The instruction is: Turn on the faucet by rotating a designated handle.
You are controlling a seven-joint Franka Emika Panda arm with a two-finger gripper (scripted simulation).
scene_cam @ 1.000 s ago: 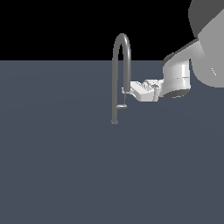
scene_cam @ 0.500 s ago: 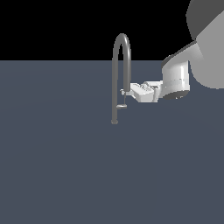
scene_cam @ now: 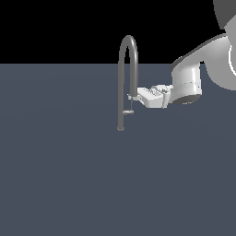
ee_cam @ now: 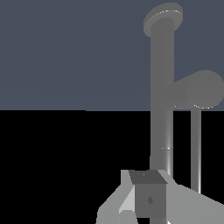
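The faucet [scene_cam: 121, 69] is a thin grey arched tube standing on a small round base on the dark floor. Its handle [scene_cam: 128, 113] is a short grey stub that sticks out sideways low on the stem. My white gripper [scene_cam: 132, 97] reaches in from the exterior view's right. Its tips lie at the spout's hanging end, just above the handle. I cannot make out any gap between the fingers. In the wrist view the faucet stem [ee_cam: 162, 87] rises right of centre, with the thick handle [ee_cam: 199, 89] jutting out beside it. The gripper [ee_cam: 148, 194] is close under them.
The floor [scene_cam: 69, 175] is a flat dark blue-grey surface around the faucet. The bulky white arm [scene_cam: 193, 78] takes up the upper part of the exterior view's right. The background beyond the floor's far edge is black.
The upper arm link has drifted slightly. The gripper stays by the spout end and the handle's pose looks the same.
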